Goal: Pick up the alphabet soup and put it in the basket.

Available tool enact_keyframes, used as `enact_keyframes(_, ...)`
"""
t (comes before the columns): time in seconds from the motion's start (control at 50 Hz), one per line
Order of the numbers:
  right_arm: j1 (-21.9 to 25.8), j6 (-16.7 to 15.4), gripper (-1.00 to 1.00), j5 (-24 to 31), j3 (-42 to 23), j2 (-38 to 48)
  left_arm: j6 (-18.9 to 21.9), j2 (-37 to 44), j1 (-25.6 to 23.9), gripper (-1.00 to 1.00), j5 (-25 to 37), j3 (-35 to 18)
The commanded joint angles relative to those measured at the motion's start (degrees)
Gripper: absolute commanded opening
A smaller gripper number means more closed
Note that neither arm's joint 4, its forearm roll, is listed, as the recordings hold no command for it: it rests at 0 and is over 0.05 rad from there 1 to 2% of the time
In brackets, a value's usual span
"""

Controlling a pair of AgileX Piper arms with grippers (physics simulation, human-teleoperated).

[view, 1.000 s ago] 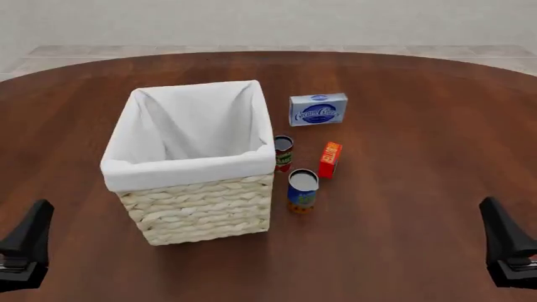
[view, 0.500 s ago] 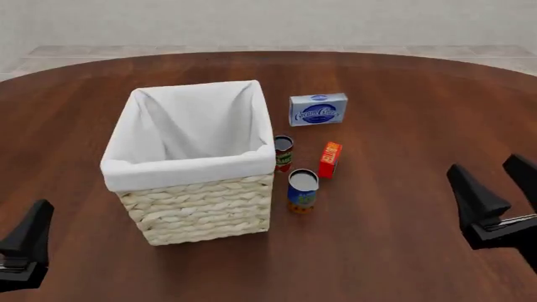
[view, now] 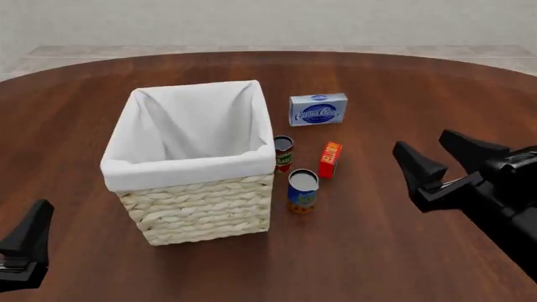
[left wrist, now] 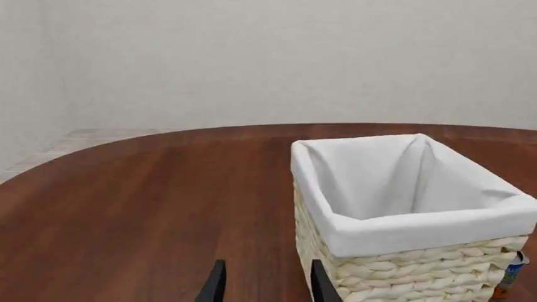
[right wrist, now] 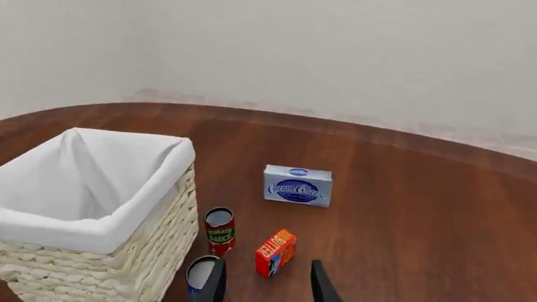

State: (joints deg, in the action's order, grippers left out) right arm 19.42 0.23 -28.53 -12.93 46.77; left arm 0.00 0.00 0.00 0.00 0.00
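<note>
Blue-labelled alphabet soup (view: 302,190) stands upright: centre your spread, empty right gripper (view: 444,157) over it, clearing the basket (view: 201,207).

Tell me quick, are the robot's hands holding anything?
Left gripper: open, empty.
Right gripper: open, empty, right of the soup.

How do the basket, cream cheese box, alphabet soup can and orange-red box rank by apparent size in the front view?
1. basket
2. cream cheese box
3. alphabet soup can
4. orange-red box

The last two look close; the ranking is unsure.
</note>
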Motion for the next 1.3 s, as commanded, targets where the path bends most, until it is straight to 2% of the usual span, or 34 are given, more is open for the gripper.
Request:
enact_keyframes(0.02, 5.2, 2.4, 1.00, -2.7, -3.8, 9.7, 0.0, 0.0, 0.0, 1.00, 0.0, 0.0)
enact_keyframes(0.12, 6.2, 1.8, 1.00, -2.7, -4.3, 10.7, 0.0, 0.0, 0.0, 1.00, 0.0, 0.0)
enact_keyframes(0.28, 11.3, 1.1, 1.00, -2.6, -7.2, 18.0, 0.0, 0.0, 0.0, 1.00, 0.0, 0.0)
enact_keyframes(0.3, 10.8, 0.2, 1.00, -3.0, -7.4, 18.7, 0.0, 0.0, 0.0, 1.00, 0.0, 0.0)
enact_keyframes(0.34, 11.5, 0.8, 1.00, -3.0, -8.0, 19.8, 0.0, 0.0, 0.0, 1.00, 0.0, 0.0)
enact_keyframes(0.48, 11.8, -0.3, 1.00, -3.5, -9.9, 24.4, 0.0, 0.0, 0.0, 1.00, 0.0, 0.0)
enact_keyframes(0.82, 10.4, -3.4, 1.00, -0.4, -15.2, 35.7, 0.0, 0.0, 0.0, 1.00, 0.0, 0.0)
enact_keyframes(1.3, 14.2, -3.0, 1.00, 1.0, -15.9, 39.5, 0.0, 0.0, 0.0, 1.00, 0.0, 0.0)
